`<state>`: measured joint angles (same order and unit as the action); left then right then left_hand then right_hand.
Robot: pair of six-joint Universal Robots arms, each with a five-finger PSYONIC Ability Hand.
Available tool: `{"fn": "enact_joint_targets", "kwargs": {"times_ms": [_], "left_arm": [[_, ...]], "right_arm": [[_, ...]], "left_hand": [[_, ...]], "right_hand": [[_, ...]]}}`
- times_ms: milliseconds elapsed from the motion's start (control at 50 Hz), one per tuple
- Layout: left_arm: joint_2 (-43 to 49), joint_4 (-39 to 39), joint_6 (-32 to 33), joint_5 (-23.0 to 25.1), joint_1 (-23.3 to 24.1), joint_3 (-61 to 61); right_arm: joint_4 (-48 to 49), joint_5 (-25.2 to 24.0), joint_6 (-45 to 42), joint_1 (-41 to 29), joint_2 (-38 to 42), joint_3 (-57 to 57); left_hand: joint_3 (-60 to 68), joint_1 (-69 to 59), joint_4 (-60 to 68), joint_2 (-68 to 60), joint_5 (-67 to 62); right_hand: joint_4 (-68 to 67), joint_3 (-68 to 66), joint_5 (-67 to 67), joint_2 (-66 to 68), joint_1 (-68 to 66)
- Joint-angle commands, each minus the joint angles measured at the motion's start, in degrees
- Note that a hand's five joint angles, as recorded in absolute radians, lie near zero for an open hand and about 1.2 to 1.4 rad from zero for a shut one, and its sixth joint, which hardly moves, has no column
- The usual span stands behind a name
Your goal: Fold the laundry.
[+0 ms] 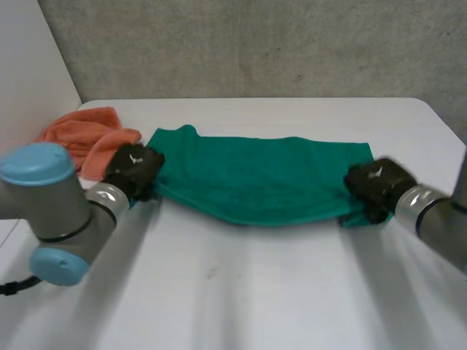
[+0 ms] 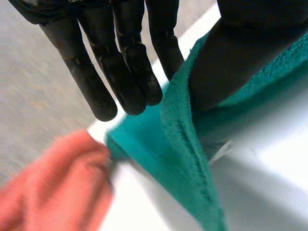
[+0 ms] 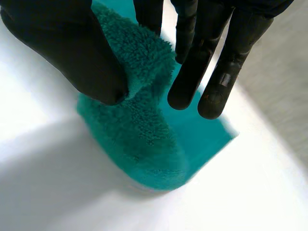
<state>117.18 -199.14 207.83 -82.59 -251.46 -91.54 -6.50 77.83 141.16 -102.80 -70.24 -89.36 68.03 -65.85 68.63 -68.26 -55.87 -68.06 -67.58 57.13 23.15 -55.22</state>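
One white desk (image 1: 241, 292) carries one green towel (image 1: 255, 182), spread across its middle, and one orange cloth (image 1: 84, 135) bunched beside the towel's left end. Two hands: the left hand (image 1: 133, 169) pinches the towel's left edge between thumb and fingers, the right hand (image 1: 376, 186) its right edge.

A green towel (image 1: 255, 179) stretches sideways across the middle of the white counter (image 1: 241, 292). Its near edge sags in a shallow curve, and both short ends are bunched and lifted slightly (the looped pile shows plainly up close). An orange cloth (image 1: 86, 136) lies crumpled just beside its left end, near the counter's far corner.
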Motion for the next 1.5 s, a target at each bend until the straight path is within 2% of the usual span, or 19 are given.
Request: {"fn": "enact_joint_targets", "kwargs": {"times_ms": [20, 100, 240, 340, 400, 480, 580, 700, 800, 820, 880, 940, 1020, 1120, 1220, 1340, 1360, 1420, 1500], "left_arm": [[-26.8, 2.1, 0.1, -0.1, 0.4, -7.9], [-35.3, 8.3, 0.4, 0.1, 0.1, -7.7], [-35.2, 22.1, 0.9, 0.3, 0.2, -4.8], [-25.5, 25.8, 5.2, 0.3, 0.3, -2.1], [-19.9, 25.7, 7.1, 0.1, 0.5, 0.3], [-7.3, 26.0, 8.6, -0.6, 1.6, 8.6], [7.8, 25.9, 8.9, -3.0, 4.0, 26.4], [15.8, 21.5, 8.9, -6.9, 4.2, 47.4], [16.1, 8.1, 8.5, -7.7, 4.7, 58.7], [15.5, 3.0, 8.3, -8.1, 4.6, 59.6], [13.1, -4.6, 8.2, -9.1, 4.8, 59.5], [11.1, -5.6, 8.1, -9.6, 5.1, 58.4], [9.3, -3.3, 6.6, -9.6, 5.2, 52.0], [4.8, -1.8, 3.9, -9.3, 4.6, 36.9], [3.1, -1.9, 4.0, -8.5, 4.7, 22.6], [2.8, -1.8, 4.1, -7.8, 5.1, 9.8], [2.8, -2.0, 4.2, -7.8, 5.2, 7.1], [2.8, -2.0, 4.2, -7.8, 5.2, 4.4], [2.7, -2.1, 4.2, -7.8, 5.4, 1.7]], "right_arm": [[-5.3, -0.4, -2.0, 0.1, -16.3, 6.4], [-10.4, -0.6, -2.7, 0.1, -20.0, 11.6], [-19.9, -0.5, -7.0, 0.4, -18.4, 16.0], [-26.7, 0.6, -14.1, 0.2, -8.8, 17.1], [-27.2, 1.9, -15.7, 0.1, -5.0, 17.6], [-27.0, 4.7, -15.7, -0.4, 2.0, 20.9], [-21.0, 8.6, -15.1, -0.7, 12.5, 30.7], [-7.1, 12.2, -12.6, -3.5, 17.8, 43.1], [11.7, 12.4, -12.2, -4.7, 17.6, 51.6], [14.6, 12.3, -12.2, -4.7, 17.2, 51.9], [22.7, 12.3, -12.1, -4.8, 15.0, 51.7], [23.0, 11.7, -12.2, -5.1, 13.9, 51.1], [15.7, 8.5, -12.1, -5.2, 13.6, 50.8], [-0.8, 3.7, -12.5, -4.8, 14.3, 50.1], [-13.4, 1.8, -14.7, -4.4, 15.8, 46.2], [-22.2, 1.2, -24.6, -4.4, 17.2, 36.6], [-23.3, 1.6, -29.1, -4.2, 17.9, 33.1], [-22.9, 2.1, -36.4, -3.4, 18.9, 28.1], [-20.5, 2.1, -40.6, -2.5, 18.9, 24.5]], "left_hand": [[12.0, -14.2, 11.4, -11.7, -14.1], [12.0, -14.2, 11.4, -11.7, -14.1], [12.0, -14.2, 11.4, -11.7, -14.1], [12.0, -14.2, 11.4, -11.7, -14.1], [12.0, -14.2, 11.4, -11.7, -14.1], [12.0, -14.2, 11.4, -11.7, -14.1], [12.0, -14.2, 11.4, -11.7, -14.1], [12.0, -14.2, 11.4, -11.7, -14.1], [12.0, -14.2, 11.4, -11.7, -14.1], [12.0, -14.2, 11.4, -11.7, -14.1], [12.0, -14.2, 11.4, -11.7, -14.1], [12.0, -14.2, 11.4, -11.7, -14.1], [12.0, -14.2, 11.4, -11.7, -14.1], [12.0, -14.2, 11.4, -11.7, -14.1], [12.0, -14.2, 11.4, -11.7, -14.1], [12.0, -14.2, 11.4, -11.7, -14.1], [12.0, -14.2, 11.4, -11.7, -14.1], [12.0, -14.2, 11.4, -11.7, -14.1], [12.0, -14.2, 11.4, -11.7, -14.1]], "right_hand": [[-11.9, -12.4, 12.9, 56.9, -24.8], [-11.9, -12.4, 12.9, 56.9, -24.8], [-11.9, -12.4, 12.9, 56.9, -24.8], [-11.9, -12.4, 12.9, 56.9, -24.8], [-11.9, -12.4, 12.9, 56.9, -24.8], [-11.9, -12.4, 12.9, 56.9, -24.8], [-11.9, -12.4, 12.9, 56.9, -24.8], [-11.9, -12.4, 12.9, 56.9, -24.8], [-11.9, -12.4, 12.9, 56.9, -24.8], [-11.9, -12.4, 12.9, 56.9, -24.8], [-11.9, -12.4, 12.9, 56.9, -24.8], [-11.9, -12.4, 12.9, 56.9, -24.8], [-11.9, -12.4, 12.9, 56.9, -24.8], [-11.9, -12.4, 12.9, 56.9, -24.8], [-11.9, -12.4, 12.9, 56.9, -24.8], [-11.9, -12.4, 12.9, 56.9, -24.8], [-11.9, -12.4, 12.9, 56.9, -24.8], [-11.9, -12.4, 12.9, 56.9, -24.8], [-11.9, -12.4, 12.9, 56.9, -24.8]]}}
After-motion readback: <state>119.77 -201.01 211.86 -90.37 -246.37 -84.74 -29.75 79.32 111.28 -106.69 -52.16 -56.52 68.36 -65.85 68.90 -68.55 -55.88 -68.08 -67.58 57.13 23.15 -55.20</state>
